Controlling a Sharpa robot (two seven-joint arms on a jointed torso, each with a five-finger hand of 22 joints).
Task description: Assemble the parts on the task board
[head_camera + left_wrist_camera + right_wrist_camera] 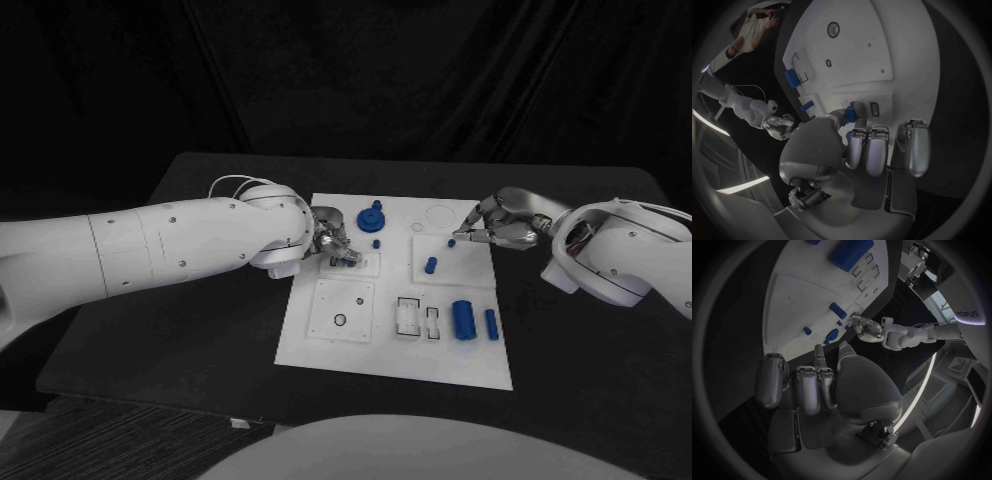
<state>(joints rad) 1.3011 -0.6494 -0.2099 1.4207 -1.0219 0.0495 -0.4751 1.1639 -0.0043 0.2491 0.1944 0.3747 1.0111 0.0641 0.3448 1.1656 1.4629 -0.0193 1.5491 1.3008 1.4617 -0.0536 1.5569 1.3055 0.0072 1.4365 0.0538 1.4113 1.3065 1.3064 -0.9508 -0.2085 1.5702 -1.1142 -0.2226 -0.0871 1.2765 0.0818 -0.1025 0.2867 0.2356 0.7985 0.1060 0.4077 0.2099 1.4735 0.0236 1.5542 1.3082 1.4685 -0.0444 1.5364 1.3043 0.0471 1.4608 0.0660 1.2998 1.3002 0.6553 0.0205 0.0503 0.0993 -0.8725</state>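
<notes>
Left hand (332,245): the thumb and one finger are pinched on a small blue part (856,114), seen most plainly in the left wrist view, while the remaining fingers (873,150) are curled down beside it. The hand is over the upper-left area of the task board (361,355), with the held piece at the fingertips; its height over the white surface and any contact with the board cannot be confirmed. Right hand (498,228): its fingertips reach over the board's upper-right area and hang closed above a small dark blue piece (454,242) — the head view shows this piece directly under the fingertips. It is resting on the board. Outward from the hands, a blue gear-shaped part (372,215) stands near the board's top edge, just beside the left hand. A small blue peg (431,265) stands between the two hands. A large ribbed blue cylinder (463,319) and a slimmer blue pin (490,322) lie side by side near the board's lower-right area — well apart from both hands.
</notes>
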